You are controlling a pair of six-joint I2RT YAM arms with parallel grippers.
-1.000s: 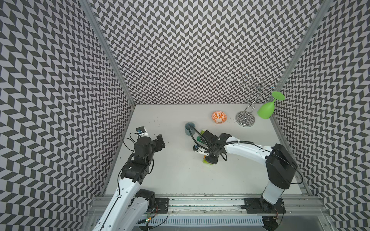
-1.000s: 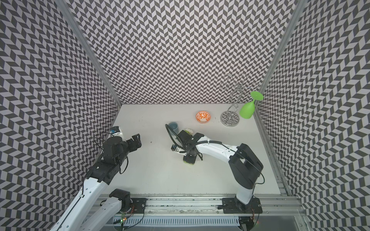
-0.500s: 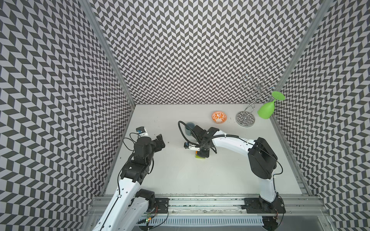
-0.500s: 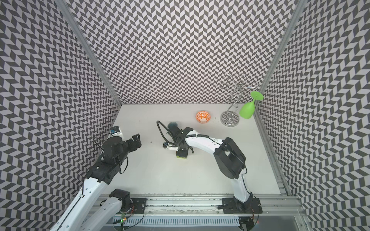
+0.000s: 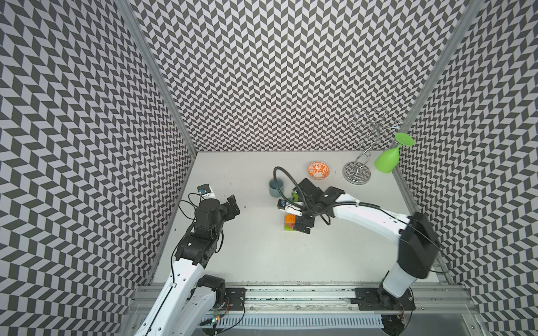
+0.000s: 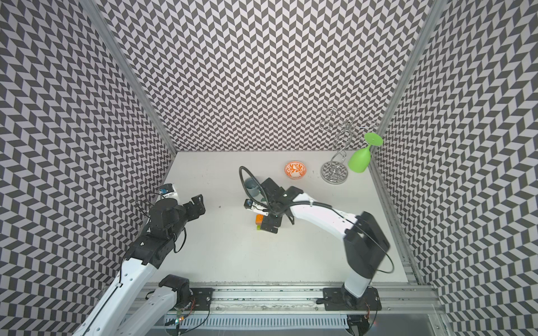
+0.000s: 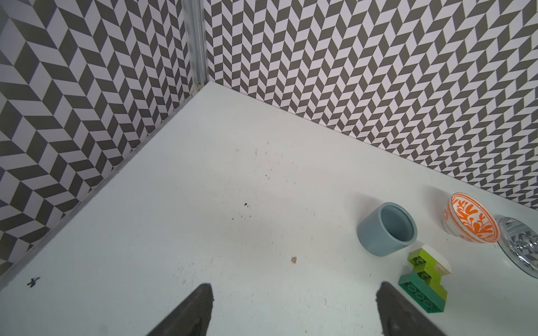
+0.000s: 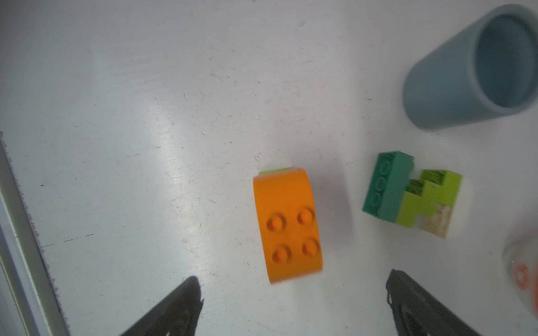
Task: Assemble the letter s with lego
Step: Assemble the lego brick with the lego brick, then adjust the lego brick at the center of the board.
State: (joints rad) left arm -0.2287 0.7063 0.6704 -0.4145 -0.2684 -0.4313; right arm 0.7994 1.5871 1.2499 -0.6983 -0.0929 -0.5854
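**Right tool (image 8: 293, 286) spread wide above the orange brick (image 8: 288, 224), gripping nothing.**
The orange brick sits on a lime green brick (image 5: 289, 227) about mid-bench, clear of both jaws. Just beside it lies a joined clump of lego (image 8: 407, 195) in dark green, lime green and white. Past that, toward the back edge, the grey-blue cup (image 8: 471, 67) stands upright with its hollow bare. The orange-patterned bowl (image 7: 471, 222), nearer the back edge, shows only its glaze. The left tool (image 7: 294, 288) hangs open and empty near the left edge.

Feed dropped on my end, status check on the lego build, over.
Left gripper open, idle; right gripper open over the orange brick, not gripping. Green-white cluster apart, beside the grey-blue cup. Nothing between.
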